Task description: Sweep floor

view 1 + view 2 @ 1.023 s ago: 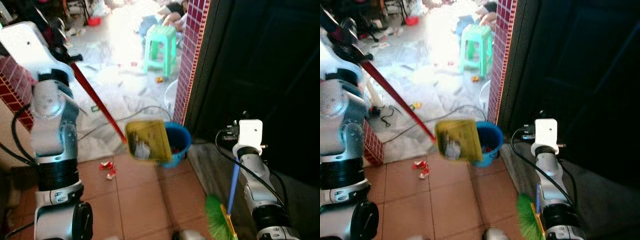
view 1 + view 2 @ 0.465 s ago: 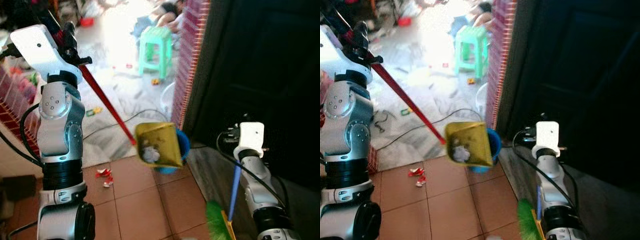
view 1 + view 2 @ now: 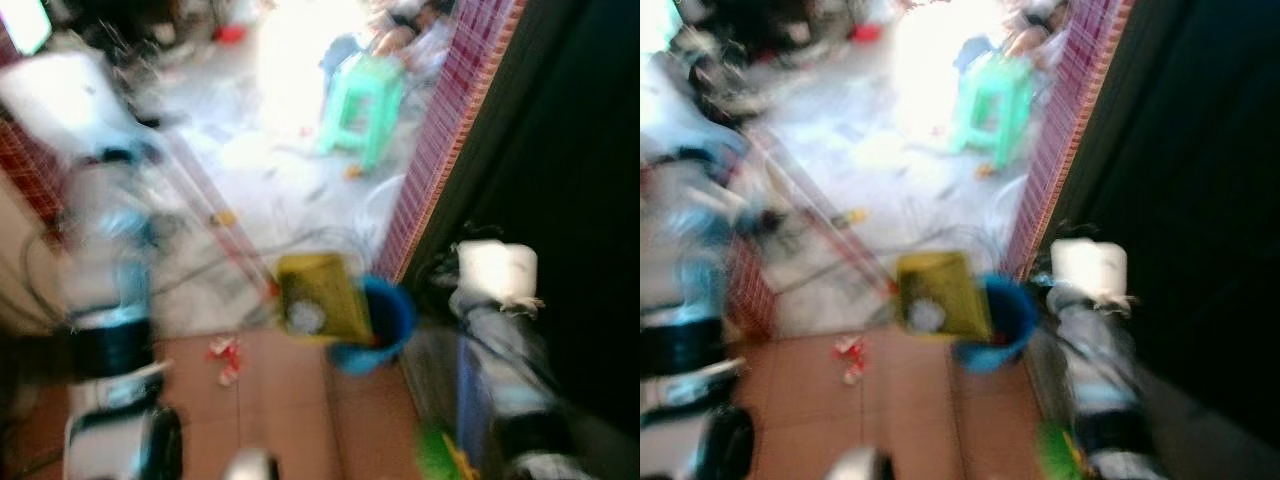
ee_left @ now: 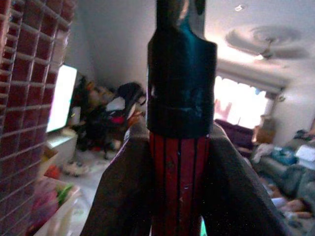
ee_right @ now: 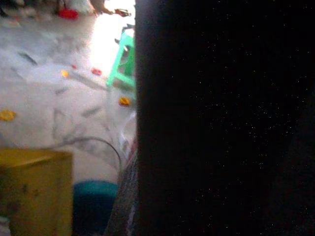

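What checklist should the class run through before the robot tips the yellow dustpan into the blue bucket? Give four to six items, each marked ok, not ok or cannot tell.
1. Left gripper holds the dustpan's red handle: ok, the fingers sit on either side of it in the left wrist view.
2. Yellow dustpan next to the blue bucket: ok, its edge overlaps the rim.
3. Load in the pan: ok, a pale wad lies in it.
4. Pan mouth right over the bucket opening: cannot tell, the head views are blurred.
5. Floor swept: not ok, red scraps lie on the tiles.
6. Right gripper's hold on the broom: cannot tell, the right wrist view is dark.
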### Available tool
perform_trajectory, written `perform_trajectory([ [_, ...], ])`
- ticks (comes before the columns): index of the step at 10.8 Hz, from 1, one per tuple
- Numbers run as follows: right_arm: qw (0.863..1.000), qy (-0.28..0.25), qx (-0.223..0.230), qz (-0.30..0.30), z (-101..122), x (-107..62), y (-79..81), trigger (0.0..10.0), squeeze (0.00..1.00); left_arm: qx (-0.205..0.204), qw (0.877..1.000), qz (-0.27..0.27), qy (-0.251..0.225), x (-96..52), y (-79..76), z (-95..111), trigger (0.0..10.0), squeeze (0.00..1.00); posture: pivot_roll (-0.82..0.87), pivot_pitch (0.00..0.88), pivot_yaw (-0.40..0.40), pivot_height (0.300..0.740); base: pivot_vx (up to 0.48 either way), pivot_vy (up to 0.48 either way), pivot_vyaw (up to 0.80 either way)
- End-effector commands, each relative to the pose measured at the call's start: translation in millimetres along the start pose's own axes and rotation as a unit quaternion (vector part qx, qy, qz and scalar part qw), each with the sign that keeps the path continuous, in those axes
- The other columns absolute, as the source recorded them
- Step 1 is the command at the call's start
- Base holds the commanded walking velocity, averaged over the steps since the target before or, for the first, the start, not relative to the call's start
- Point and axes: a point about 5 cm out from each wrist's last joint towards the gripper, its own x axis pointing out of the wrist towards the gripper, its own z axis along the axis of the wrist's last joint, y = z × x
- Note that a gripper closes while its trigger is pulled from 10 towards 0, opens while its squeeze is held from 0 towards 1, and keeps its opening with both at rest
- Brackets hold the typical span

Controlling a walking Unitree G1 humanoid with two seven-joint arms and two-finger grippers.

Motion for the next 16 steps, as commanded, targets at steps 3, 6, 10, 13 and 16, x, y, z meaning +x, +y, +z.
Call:
perform_trajectory([
  [3,1.000,-0.007,0.000,-0.019,3,0.9,-14.5,10.0,0.00,-0.003,0.999,-0.032,-0.044,0.4,-18.5,17,10.0,0.00,-0.09,0.000,0.012,0.740,0.390,0.000,0.00],
  [6,1.000,-0.007,0.000,-0.018,4,1.5,-14.2,10.0,0.00,0.002,0.998,-0.050,-0.041,-4.5,-29.0,11,10.0,0.00,-0.09,0.000,0.012,0.740,0.236,0.000,0.00],
  [10,1.000,-0.009,0.002,-0.020,5,2.6,-13.6,10.0,0.00,0.006,0.994,-0.098,-0.037,-15.1,-59.2,-5,10.0,0.00,-0.10,0.000,0.012,0.740,0.000,0.000,0.00],
  [13,1.000,-0.012,0.004,-0.024,7,3.1,-11.8,10.0,0.00,0.004,0.992,-0.117,-0.055,-10.6,-77.5,-7,10.0,0.00,-0.13,0.000,0.025,0.740,0.000,0.000,0.00],
  [16,0.999,-0.016,0.008,-0.032,8,-1.3,-12.6,10.0,0.00,-0.010,0.990,-0.116,-0.074,-2.0,-100.8,-8,10.0,0.00,-0.15,0.000,0.042,0.740,0.000,0.000,0.00],
])
